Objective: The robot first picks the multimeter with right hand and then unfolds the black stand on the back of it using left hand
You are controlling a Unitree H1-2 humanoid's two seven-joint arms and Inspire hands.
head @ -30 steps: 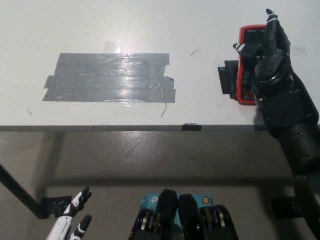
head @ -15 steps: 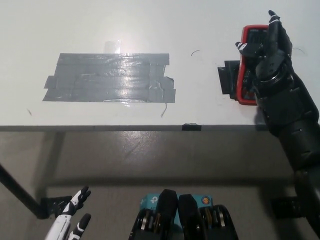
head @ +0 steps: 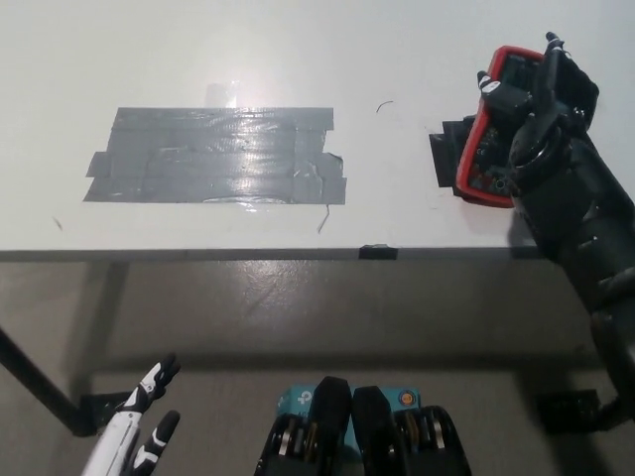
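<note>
The red-cased multimeter (head: 486, 149) is at the right side of the white table (head: 298, 59), tilted with its near end over a black tape patch (head: 443, 159). My black right hand (head: 541, 104) is closed around its right side and top, with a finger across the display end. My white left hand (head: 139, 436) rests at the lower left, below the table edge, fingers apart and empty. The stand on the multimeter's back is hidden.
A wide patch of grey tape strips (head: 218, 156) covers the table's left middle. The table's front edge (head: 248, 253) runs across the picture, with a small black clip (head: 377, 251) on it. Floor lies below.
My right hand has closed on the multimeter, which has tilted and come up slightly, its top shifted right. The left hand has barely moved.
</note>
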